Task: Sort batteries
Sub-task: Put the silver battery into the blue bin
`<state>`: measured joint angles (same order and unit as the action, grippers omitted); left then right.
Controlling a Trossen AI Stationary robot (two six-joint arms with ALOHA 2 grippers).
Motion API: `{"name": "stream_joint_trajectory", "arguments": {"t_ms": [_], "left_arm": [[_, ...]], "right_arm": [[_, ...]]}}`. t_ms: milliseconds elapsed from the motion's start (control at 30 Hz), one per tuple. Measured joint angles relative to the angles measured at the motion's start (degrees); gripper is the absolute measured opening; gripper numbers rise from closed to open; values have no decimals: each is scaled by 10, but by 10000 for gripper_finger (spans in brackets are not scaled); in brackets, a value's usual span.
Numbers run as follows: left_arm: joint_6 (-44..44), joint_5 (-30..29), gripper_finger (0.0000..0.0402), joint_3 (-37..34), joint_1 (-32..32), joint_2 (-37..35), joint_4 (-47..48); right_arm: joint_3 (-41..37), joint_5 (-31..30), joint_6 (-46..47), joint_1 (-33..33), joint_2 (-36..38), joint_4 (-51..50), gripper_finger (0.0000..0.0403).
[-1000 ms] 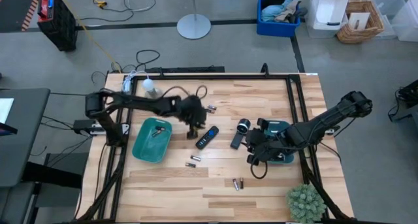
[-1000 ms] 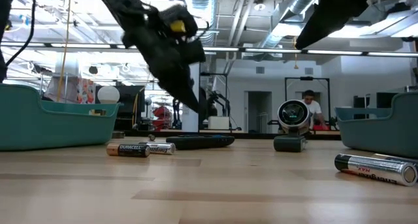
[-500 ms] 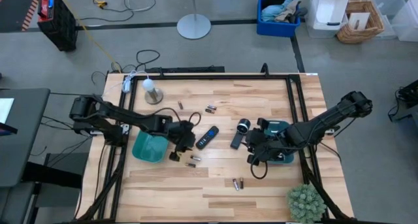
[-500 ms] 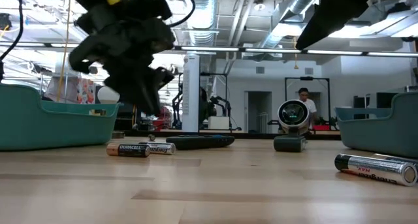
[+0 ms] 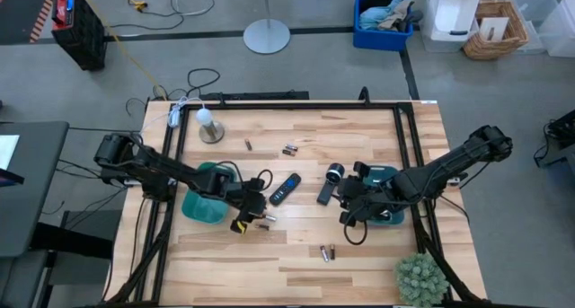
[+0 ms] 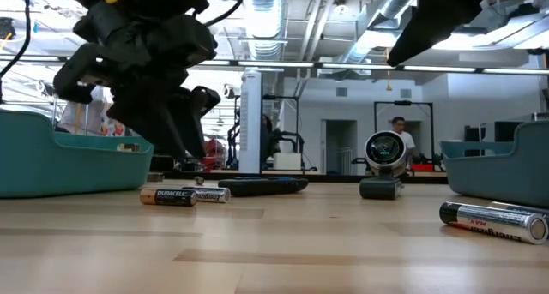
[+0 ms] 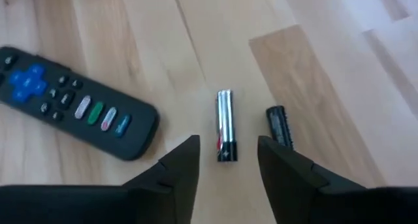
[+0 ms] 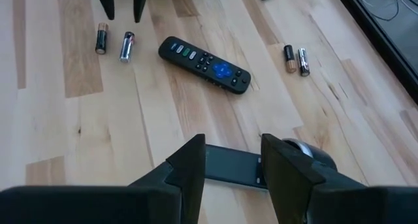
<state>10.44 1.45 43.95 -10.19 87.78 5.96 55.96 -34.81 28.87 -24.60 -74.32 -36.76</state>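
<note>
Left gripper (image 7: 227, 160): jaws apart, empty, beside the remote (image 7: 72, 110).
Silver battery (image 7: 225, 123): lying just ahead, between the fingertips.
Right gripper (image 8: 228, 162): parted, empty.

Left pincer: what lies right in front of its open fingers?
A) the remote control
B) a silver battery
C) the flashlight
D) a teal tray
B: the left pincer stands open, with the silver battery lying on the table between its fingertips.
</note>
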Motion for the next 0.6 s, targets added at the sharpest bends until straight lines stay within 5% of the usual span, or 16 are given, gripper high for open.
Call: {"name": "stream_joint_trajectory", "arguments": {"t_ms": [600], "left_arm": [[-67, -49, 177, -2, -18, 56, -44]], "right_arm": [[0, 0, 1, 0, 0, 9, 163]]}}
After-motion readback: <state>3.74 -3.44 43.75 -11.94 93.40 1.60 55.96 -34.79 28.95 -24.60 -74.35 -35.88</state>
